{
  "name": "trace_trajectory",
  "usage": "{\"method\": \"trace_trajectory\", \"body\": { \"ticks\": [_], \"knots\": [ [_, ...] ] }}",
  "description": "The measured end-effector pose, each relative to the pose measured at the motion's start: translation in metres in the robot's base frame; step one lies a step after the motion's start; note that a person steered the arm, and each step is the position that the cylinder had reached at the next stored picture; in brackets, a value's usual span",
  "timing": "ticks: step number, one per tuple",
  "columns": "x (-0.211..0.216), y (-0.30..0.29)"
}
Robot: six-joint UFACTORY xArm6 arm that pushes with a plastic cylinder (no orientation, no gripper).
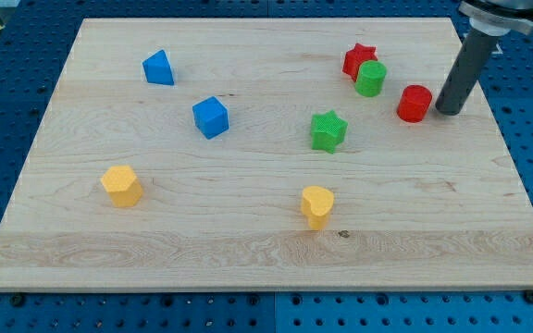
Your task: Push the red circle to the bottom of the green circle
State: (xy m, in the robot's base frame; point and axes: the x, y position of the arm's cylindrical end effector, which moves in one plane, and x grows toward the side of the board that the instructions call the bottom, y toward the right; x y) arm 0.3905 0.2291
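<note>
**benchwatcher:** Rod-wise, my tip is down on the wooden board at the view's right, just beside the red circle on its right flank. Can't swear it's touching; from this angle any gap is too thin to call. No jaws on it at all, just a plain dark, smooth cylinder, so it's got hold of nothing.

**plywood_pete:** And the red circle vs the green one?

**benchwatcher:** Red circle is a stubby round puck standing upright on its flat face, so its axis runs straight up and it has no real heading. It sits to the lower right of the green circle, clearly apart. The green circle is butted against a red star at its upper left.

**plywood_pete:** Surfaces?

**benchwatcher:** All the blocks have a plain smooth look. Pale board with visible grain on a blue perforated bench. Also a green star mid-board, a blue cube, a blue wedge-ish block, and two yellow ones: a heart and a many-sided block.
</note>
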Motion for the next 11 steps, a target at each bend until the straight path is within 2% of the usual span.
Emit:
{"method": "trace_trajectory", "body": {
  "ticks": [3,5,7,11],
  "knots": [
    [-0.01,-0.027],
    [0.042,-0.022],
    [0.013,-0.026],
    [0.009,-0.051]
  ]
}}
